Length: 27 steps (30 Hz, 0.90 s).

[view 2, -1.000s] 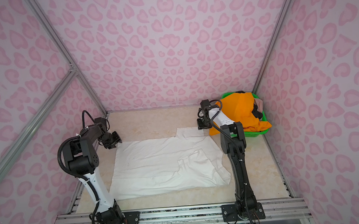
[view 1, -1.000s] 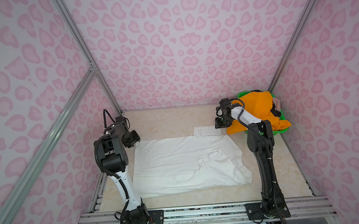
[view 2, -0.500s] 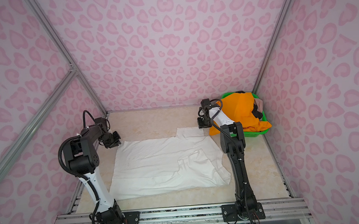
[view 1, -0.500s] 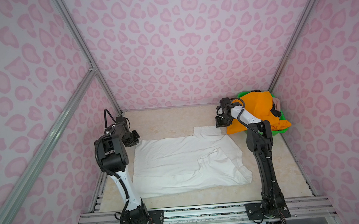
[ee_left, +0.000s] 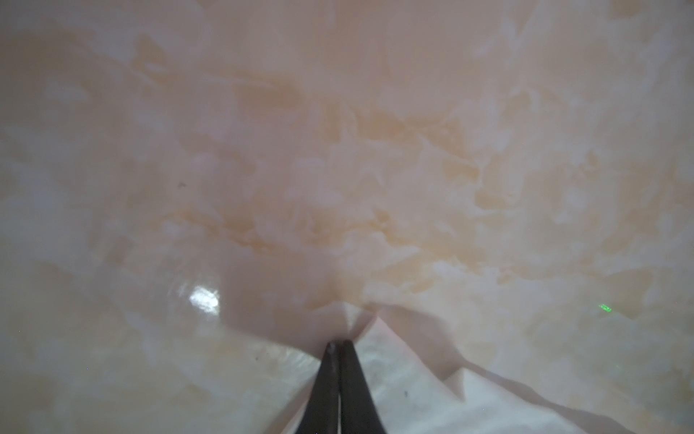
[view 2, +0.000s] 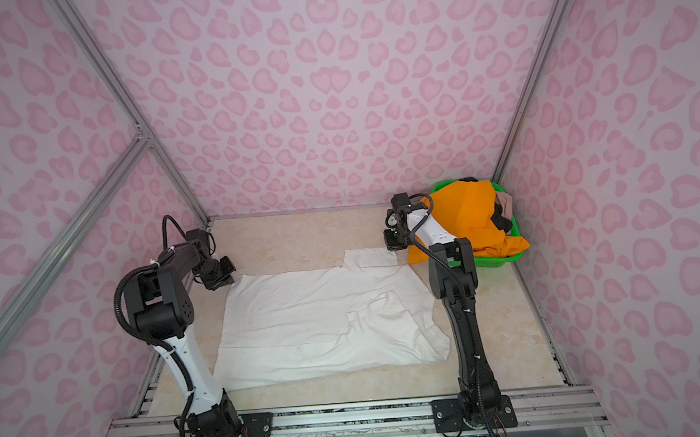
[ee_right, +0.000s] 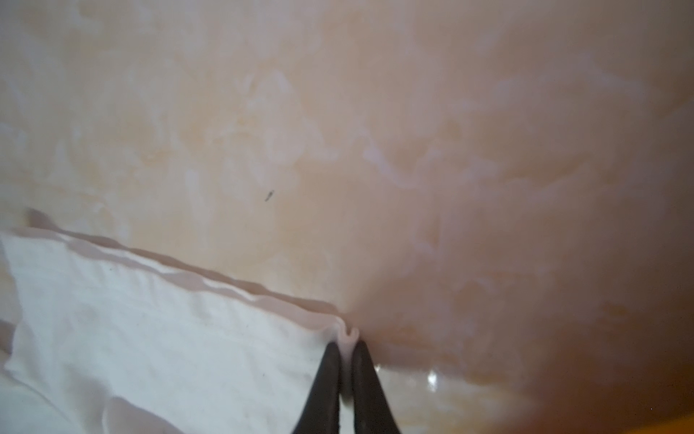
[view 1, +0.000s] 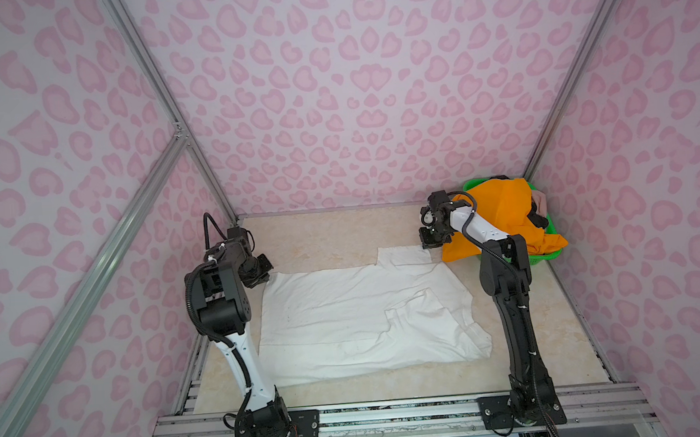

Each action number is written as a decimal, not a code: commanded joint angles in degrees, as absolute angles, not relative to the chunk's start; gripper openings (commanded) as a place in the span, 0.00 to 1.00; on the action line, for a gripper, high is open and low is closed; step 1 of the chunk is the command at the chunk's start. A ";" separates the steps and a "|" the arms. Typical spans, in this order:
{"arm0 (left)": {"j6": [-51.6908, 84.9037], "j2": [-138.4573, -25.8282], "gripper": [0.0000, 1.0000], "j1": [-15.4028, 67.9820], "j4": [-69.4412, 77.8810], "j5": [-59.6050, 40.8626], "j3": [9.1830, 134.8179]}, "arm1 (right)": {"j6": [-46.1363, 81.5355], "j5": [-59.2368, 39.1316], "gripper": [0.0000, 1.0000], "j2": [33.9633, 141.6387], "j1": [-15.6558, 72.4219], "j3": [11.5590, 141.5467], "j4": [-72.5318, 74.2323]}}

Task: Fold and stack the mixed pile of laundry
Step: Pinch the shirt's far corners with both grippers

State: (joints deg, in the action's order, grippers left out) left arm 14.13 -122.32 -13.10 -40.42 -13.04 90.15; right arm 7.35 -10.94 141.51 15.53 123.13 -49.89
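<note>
White T-shirt: lies flat across the middle of the table, same outline and place as a second ago. Changed only along the far edge: left gripper, jaws narrower than before, now pinched tight on the far-left hem corner, cloth tented at the tips; right gripper, likewise closed down, nipping a small fold of the far sleeve hem. Thin matte cotton, softly creased, one raised flap toward the right side. Glossy beige marbled tabletop beneath. Just beyond the right claw, bright orange shorts draped smooth over the green mesh basket, spilling onto the table; black piece and beige-pink piece tucked behind, in the far-right corner.
</note>
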 commanded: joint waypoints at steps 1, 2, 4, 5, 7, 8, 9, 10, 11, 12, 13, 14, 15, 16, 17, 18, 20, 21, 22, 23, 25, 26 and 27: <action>13.64 -120.55 0.24 -13.10 -42.10 -13.59 91.18 | 6.57 -11.78 0.07 142.56 15.65 123.37 -52.45; 13.33 -120.19 0.32 -13.10 -42.13 -13.71 91.30 | 6.57 -11.86 0.06 142.60 15.64 123.40 -52.43; 12.77 -119.81 0.47 -13.10 -41.84 -13.71 91.40 | 6.51 -12.08 0.06 142.76 15.64 123.40 -52.59; 12.53 -119.94 0.52 -13.10 -41.73 -13.91 91.54 | 6.50 -12.08 0.05 142.74 15.65 123.44 -52.69; 12.14 -120.53 0.55 -13.10 -41.74 -14.39 91.99 | 6.50 -12.10 0.05 142.71 15.66 123.24 -52.72; 12.13 -121.11 0.55 -13.09 -41.87 -14.78 92.40 | 6.50 -12.07 0.05 142.73 15.71 123.23 -52.73; 12.06 -121.59 0.56 -13.08 -41.95 -15.13 92.75 | 6.50 -12.13 0.05 142.67 15.70 123.24 -52.73; 12.13 -122.00 0.56 -13.10 -41.98 -15.69 92.98 | 6.50 -12.13 0.04 142.73 15.69 123.14 -52.80; 12.22 -122.44 0.55 -13.01 -41.99 -16.08 93.24 | 6.50 -12.22 0.04 142.59 15.73 123.18 -52.82; 12.36 -122.84 0.55 -12.93 -41.99 -16.04 93.41 | 6.50 -12.22 0.04 142.57 15.73 123.21 -52.89; 12.56 -123.32 0.53 -12.83 -42.26 -15.62 93.64 | 6.50 -12.15 0.04 142.42 15.73 123.14 -52.90; 12.57 -123.67 0.52 -12.70 -42.51 -15.20 93.76 | 6.50 -12.14 0.04 142.47 15.73 123.08 -52.87; 12.57 -123.95 0.51 -12.58 -42.75 -14.79 93.74 | 6.50 -12.15 0.04 142.30 15.73 123.11 -52.90; 12.57 -124.24 0.50 -12.49 -42.99 -14.15 93.75 | 6.41 -12.12 0.04 142.30 15.74 123.06 -52.88; 12.52 -124.58 0.49 -12.41 -43.20 -13.74 93.70 | 6.34 -11.97 0.04 142.23 15.72 123.05 -52.87; 12.41 -124.83 0.47 -12.43 -43.50 -13.46 93.69 | 6.41 -11.96 0.04 142.22 15.77 123.07 -52.91; 12.39 -125.07 0.45 -12.22 -44.18 -11.98 93.45 | 6.24 -11.87 0.04 142.05 15.73 123.08 -52.97; 12.48 -125.07 0.43 -12.20 -44.34 -11.19 93.19 | 6.20 -11.85 0.04 142.05 15.72 123.07 -53.05; 12.62 -124.88 0.41 -12.13 -44.45 -10.31 92.87 | 6.11 -11.82 0.04 141.97 15.73 123.05 -53.02; 12.74 -124.81 0.39 -12.13 -44.50 -9.47 92.52 | 6.11 -11.72 0.03 141.89 15.73 123.10 -53.02; 12.96 -124.55 0.30 -12.15 -44.79 -7.90 92.12 | 6.09 -11.76 0.03 141.87 15.65 123.09 -53.08; 13.02 -124.33 0.26 -12.13 -44.81 -7.14 91.82 | 6.15 -11.71 0.03 141.71 15.64 123.09 -53.12; 13.22 -124.10 0.24 -12.14 -44.82 -6.45 91.61 | 6.15 -11.71 0.03 141.71 15.64 123.06 -53.07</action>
State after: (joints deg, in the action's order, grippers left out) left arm 12.97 -123.94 -12.16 -41.95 -10.50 92.62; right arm 6.37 -11.38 141.62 15.57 123.42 -50.61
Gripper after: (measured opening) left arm 0.237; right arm 0.052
